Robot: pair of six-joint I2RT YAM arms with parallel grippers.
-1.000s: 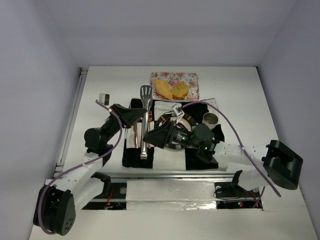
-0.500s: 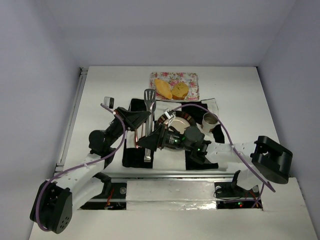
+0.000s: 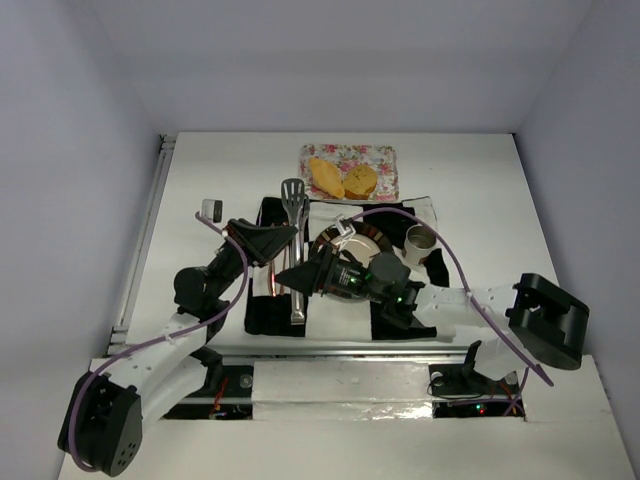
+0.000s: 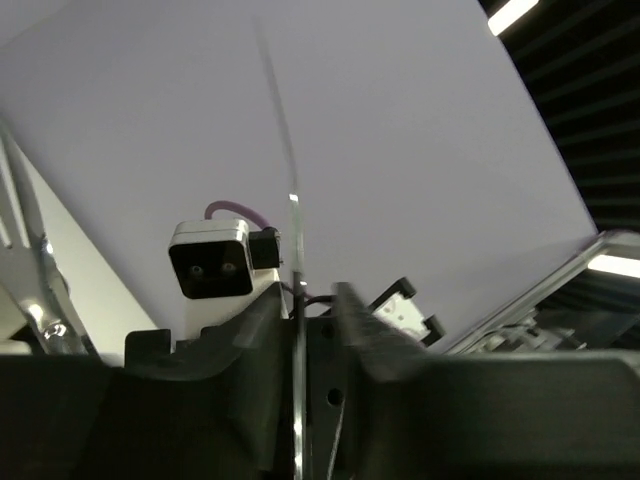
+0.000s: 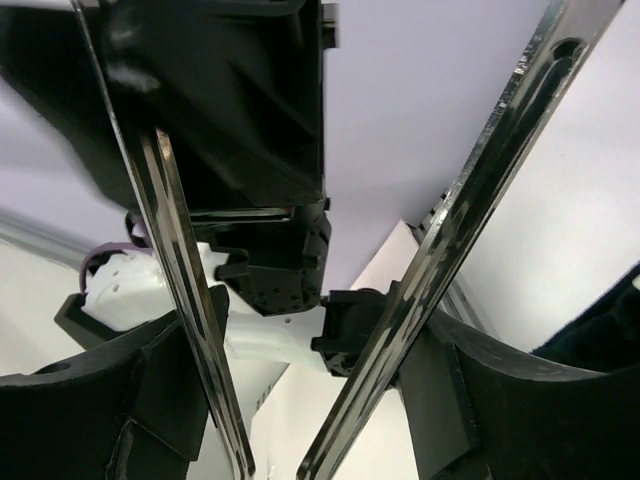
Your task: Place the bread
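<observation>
Two pieces of bread lie on a floral tray (image 3: 385, 157) at the back: a pale yellow-orange wedge (image 3: 326, 177) and a browner chunk (image 3: 360, 180) to its right. Metal tongs (image 3: 293, 200) with a slotted head point towards the tray. My left gripper (image 3: 288, 236) is opening around one thin metal arm (image 4: 294, 260) of them. My right gripper (image 3: 287, 278) holds both tong arms (image 5: 175, 280) between its fingers (image 5: 430, 380), with the arms spread apart. Both grippers are well short of the bread.
A round plate (image 3: 362, 243) and a small cup (image 3: 420, 240) sit on a black-and-white cloth (image 3: 325, 215) right of the tongs. The white table ends at walls on the left, back and right.
The tongs have shifted slightly nearer to me. Both arms have barely moved; both are still at the tongs.
</observation>
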